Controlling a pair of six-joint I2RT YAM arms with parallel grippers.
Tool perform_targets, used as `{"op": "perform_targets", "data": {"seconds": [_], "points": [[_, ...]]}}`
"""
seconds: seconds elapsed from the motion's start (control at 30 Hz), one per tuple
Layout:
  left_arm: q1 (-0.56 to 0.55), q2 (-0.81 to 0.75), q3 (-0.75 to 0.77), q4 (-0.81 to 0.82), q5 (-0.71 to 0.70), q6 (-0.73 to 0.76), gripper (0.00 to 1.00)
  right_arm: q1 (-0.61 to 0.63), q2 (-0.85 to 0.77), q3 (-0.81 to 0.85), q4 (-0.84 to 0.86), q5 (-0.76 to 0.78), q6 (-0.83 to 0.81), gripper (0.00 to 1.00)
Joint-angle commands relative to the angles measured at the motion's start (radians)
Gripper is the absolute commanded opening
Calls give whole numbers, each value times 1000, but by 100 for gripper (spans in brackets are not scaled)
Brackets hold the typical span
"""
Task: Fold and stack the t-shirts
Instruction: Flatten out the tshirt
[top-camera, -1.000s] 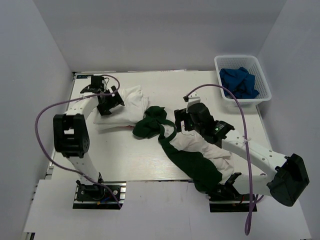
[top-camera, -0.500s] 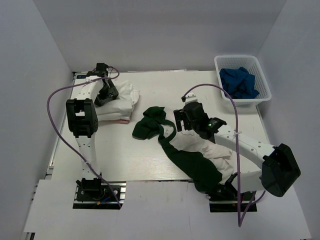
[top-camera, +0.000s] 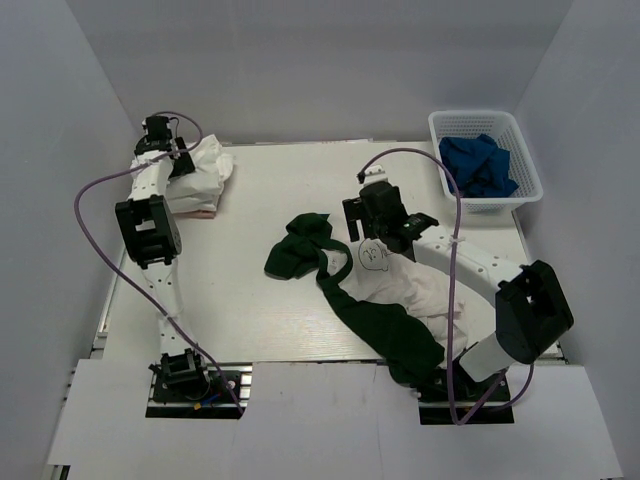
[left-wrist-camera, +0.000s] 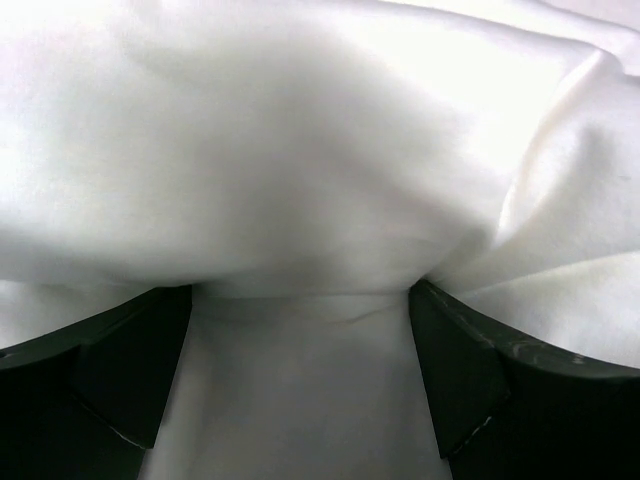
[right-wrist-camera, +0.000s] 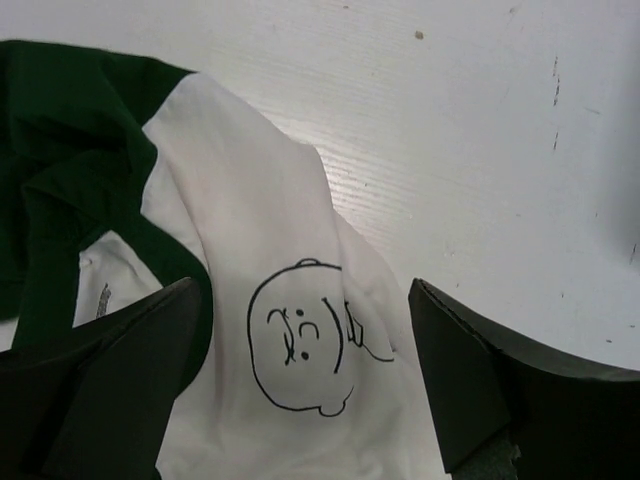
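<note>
The white t-shirt with dark green sleeves and a cartoon-face print (top-camera: 395, 285) lies crumpled, unfolded, right of centre on the pale table (top-camera: 250, 300). The right gripper (top-camera: 375, 230) hovers over the print, jaws spread, empty. The folded plain white t-shirts (top-camera: 200, 178) sit stacked at the far-left corner. The left gripper (top-camera: 182, 165) is against them, jaws apart. Probable step: pushing the folded stack into the far-left corner. Next move: grasp an edge of the printed shirt and spread it flat.

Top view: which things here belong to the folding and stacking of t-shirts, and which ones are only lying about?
Belong to the job: the unfolded white t-shirt with green sleeves, mid-table; the folded white t-shirts, far left; the white basket, far right; the blue cloth inside it.
Only lying about: nothing.
</note>
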Motion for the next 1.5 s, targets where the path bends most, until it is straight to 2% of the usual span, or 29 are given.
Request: {"op": "perform_targets", "data": {"seconds": [0.0,0.1,0.27,0.37,0.57,0.63,0.67,0.73,0.77,0.8,0.87,0.9,0.93,0.97,1.07,1.1,1.27,1.37,1.47], "points": [[38,104,85,75,38,120,100,-15,35,79,59,-6,-27,90],[52,145,186,75,113,120,100,-28,73,100,67,-54,-19,90],[52,104,168,150,198,120,100,-33,125,164,44,-122,-30,90],[52,69,234,150,209,111,100,-31,132,185,29,-155,-41,90],[39,-155,145,126,348,25,100,-31,60,153,6,-241,-22,90],[29,-209,134,53,451,25,100,-34,0,131,-8,-224,48,90],[2,-248,156,11,591,36,100,-39,-15,99,-46,-221,79,90],[-26,-299,150,-78,681,8,100,-50,-81,73,-83,-209,193,90],[-66,-337,104,-78,706,-27,100,-57,-110,24,-135,-207,243,90],[-89,-443,-53,-78,706,-45,100,-68,-126,7,-154,-205,263,90],[-141,-570,-268,53,706,-104,100,-77,-179,-68,-233,-227,321,90],[-194,-629,-460,98,697,-119,100,-91,-193,-108,-254,-233,332,90],[-222,-731,-535,126,685,-136,100,-94,-210,-127,-296,-238,341,90],[-277,-773,-653,139,657,-162,100,-105,-265,-186,-326,-244,359,90],[-366,-894,-849,149,629,-188,100,-110,-382,-251,-379,-236,358,90],[-429,-917,-893,149,629,-200,100,-114,-399,-272,-436,-227,351,90],[-552,-956,-1102,117,478,-225,98,-114,-491,-341,-536,-167,340,90],[-574,-910,-1111,77,410,-250,95,-113,-517,-384,-533,-230,335,90],[-595,-858,-1122,103,410,-262,95,-111,-566,-421,-510,-328,308,90]]}}
